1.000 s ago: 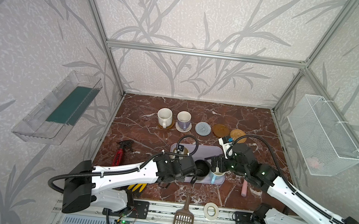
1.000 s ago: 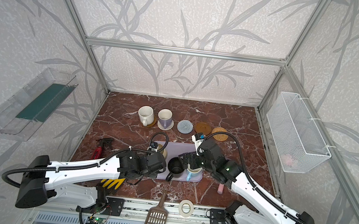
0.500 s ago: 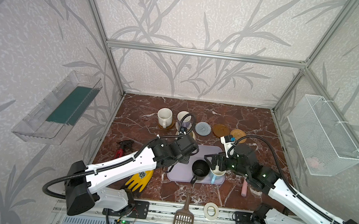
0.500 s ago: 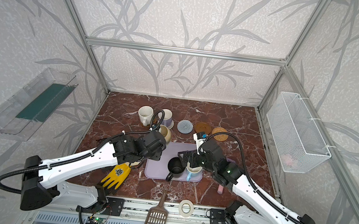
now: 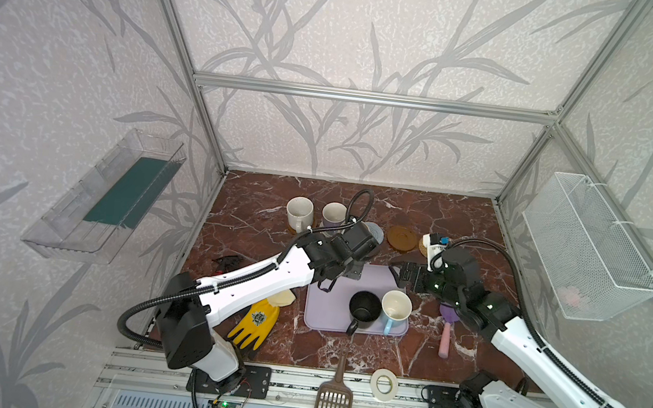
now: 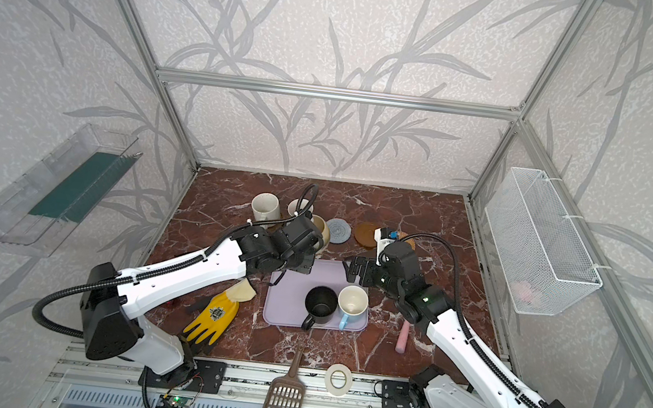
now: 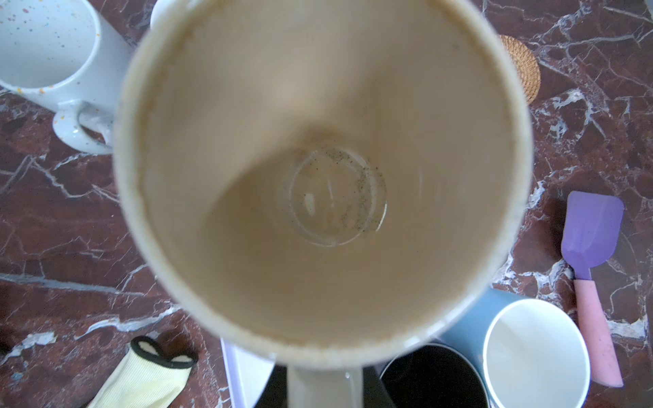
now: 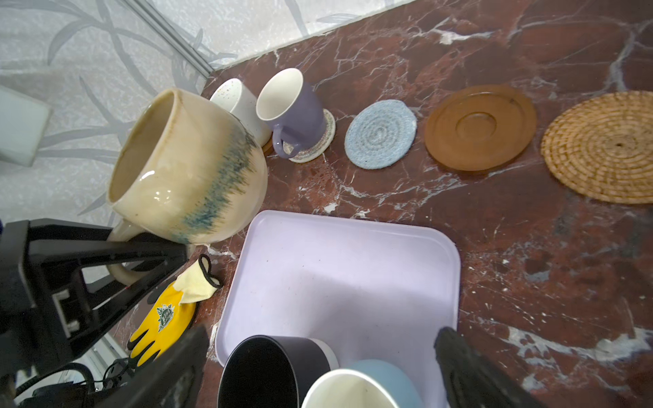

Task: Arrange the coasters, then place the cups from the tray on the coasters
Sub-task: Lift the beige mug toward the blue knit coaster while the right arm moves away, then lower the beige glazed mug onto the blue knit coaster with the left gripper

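- My left gripper (image 8: 152, 254) is clamped on the handle of the beige-yellow mug (image 8: 187, 166), which hangs tilted with its mouth towards the wrist camera.
- In a top view that mug (image 6: 321, 229) hangs just past the far left corner of the lavender tray (image 5: 326, 305), close beside the grey-blue woven coaster (image 8: 380, 134). Its base is clear of the marble.
- My right gripper (image 5: 404, 273) has its jaws spread wide with nothing between them, and it hovers over the tray's far right edge.
- The black mug (image 5: 364, 310) and the light blue mug (image 5: 395, 310) stand upright on the near part of the tray, touching side by side.
- The off-white speckled mug (image 5: 299, 212) and the lavender mug (image 8: 293, 113) stand at the left end of the coaster row, the lavender one on the cream woven coaster (image 8: 318, 148).
- The grey-blue coaster, the amber saucer coaster (image 8: 480, 127) and the rattan coaster (image 8: 600, 145) lie bare.
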`<state>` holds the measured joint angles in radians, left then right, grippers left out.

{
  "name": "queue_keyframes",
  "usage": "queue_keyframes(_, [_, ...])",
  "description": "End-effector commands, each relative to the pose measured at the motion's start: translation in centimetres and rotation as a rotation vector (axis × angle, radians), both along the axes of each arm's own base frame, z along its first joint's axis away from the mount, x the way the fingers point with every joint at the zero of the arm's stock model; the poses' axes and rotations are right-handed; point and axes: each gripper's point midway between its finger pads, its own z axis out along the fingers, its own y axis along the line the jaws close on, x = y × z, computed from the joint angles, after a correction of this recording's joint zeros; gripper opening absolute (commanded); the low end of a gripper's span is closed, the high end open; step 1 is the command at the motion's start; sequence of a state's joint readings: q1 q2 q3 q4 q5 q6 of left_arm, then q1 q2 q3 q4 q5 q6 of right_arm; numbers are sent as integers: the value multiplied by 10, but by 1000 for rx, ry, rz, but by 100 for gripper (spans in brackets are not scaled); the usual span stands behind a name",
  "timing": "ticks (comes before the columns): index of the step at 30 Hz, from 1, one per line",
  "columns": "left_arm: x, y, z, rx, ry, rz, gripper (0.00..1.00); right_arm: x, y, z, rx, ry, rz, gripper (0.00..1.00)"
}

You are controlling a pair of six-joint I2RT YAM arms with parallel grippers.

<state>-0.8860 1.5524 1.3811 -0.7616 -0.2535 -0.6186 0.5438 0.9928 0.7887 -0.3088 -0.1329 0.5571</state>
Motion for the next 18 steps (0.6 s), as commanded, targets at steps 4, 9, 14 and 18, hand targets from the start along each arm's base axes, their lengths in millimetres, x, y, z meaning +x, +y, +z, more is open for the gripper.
queue_keyframes(4, [41, -22, 31, -93, -103, 19, 0, 7, -4, 17, 48, 7, -3, 99])
queue_keyframes(9, [59, -30, 25, -89, -97, 35, 0, 11, -8, 17, 62, 15, -6, 99])
queue_keyframes(14, [78, -36, 17, -82, -95, 53, 0, 17, -9, 16, 90, 25, 3, 99])
queue_keyframes(18, [92, -43, 7, -56, -96, 66, 0, 23, -11, 12, 102, 40, 3, 99])
